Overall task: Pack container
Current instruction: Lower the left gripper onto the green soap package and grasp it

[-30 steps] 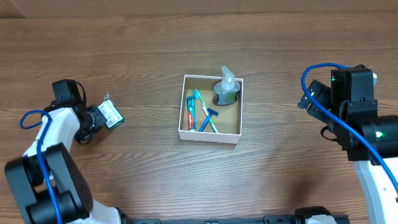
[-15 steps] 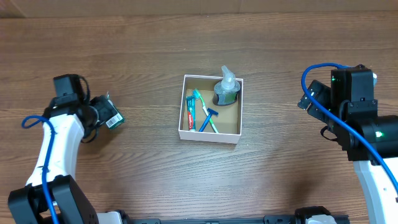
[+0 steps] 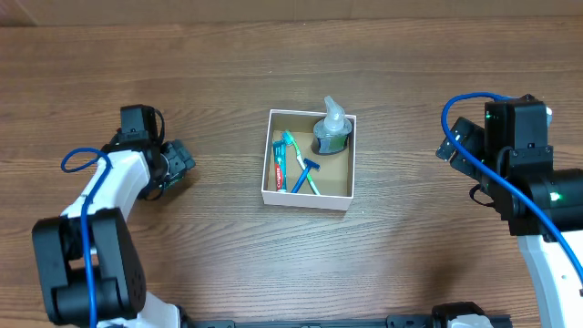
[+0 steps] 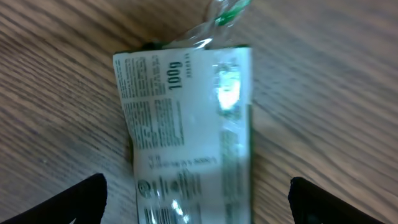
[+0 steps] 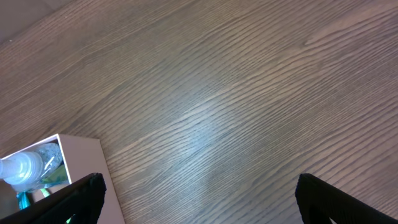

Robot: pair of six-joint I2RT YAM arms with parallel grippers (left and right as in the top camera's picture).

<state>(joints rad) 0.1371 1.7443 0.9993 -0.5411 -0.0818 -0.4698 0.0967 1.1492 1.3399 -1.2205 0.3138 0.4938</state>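
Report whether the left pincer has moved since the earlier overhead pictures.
Yes. The left pincer has shifted right, closer to the container, which has stayed put.

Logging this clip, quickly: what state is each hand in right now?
Left hand: open, fingers either side of the packet.
Right hand: open, empty.

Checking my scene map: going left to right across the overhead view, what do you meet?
left gripper → container → toothpaste tube → pump bottle → right arm
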